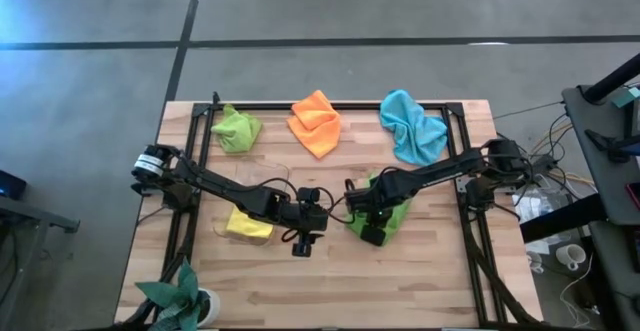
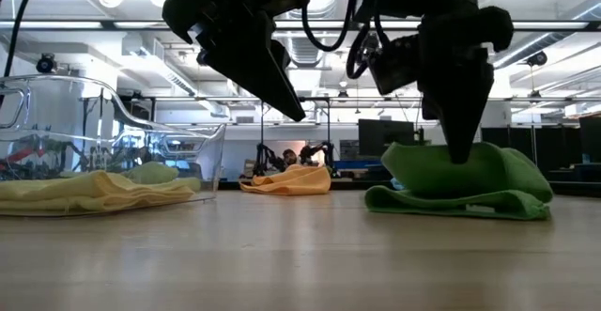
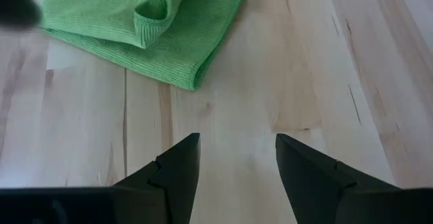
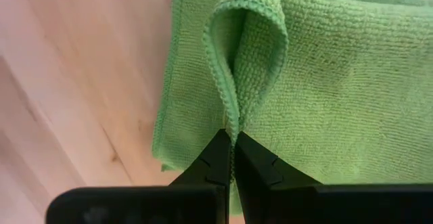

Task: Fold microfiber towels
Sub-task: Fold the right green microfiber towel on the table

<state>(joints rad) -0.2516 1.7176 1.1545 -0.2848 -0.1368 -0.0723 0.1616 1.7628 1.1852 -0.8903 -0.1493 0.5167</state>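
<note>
Mid-table, the right gripper [image 4: 233,158] pinches a raised fold of the partly folded green towel [image 1: 392,209]. The left gripper [image 3: 237,163] hovers beside it, open and empty. Three other towels lie crumpled: lime [image 1: 236,130], orange [image 1: 316,122], blue [image 1: 412,128]; the yellow one lies folded in the clear bin.

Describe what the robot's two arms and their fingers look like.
Both arms are black, slim and jointed, with black cables looping near the wrists. The left arm has a silver-grey band at its base end; the right arm is dark throughout. The left gripper has matte black, wedge-shaped fingers with stepped inner edges, as does the right gripper.
</note>
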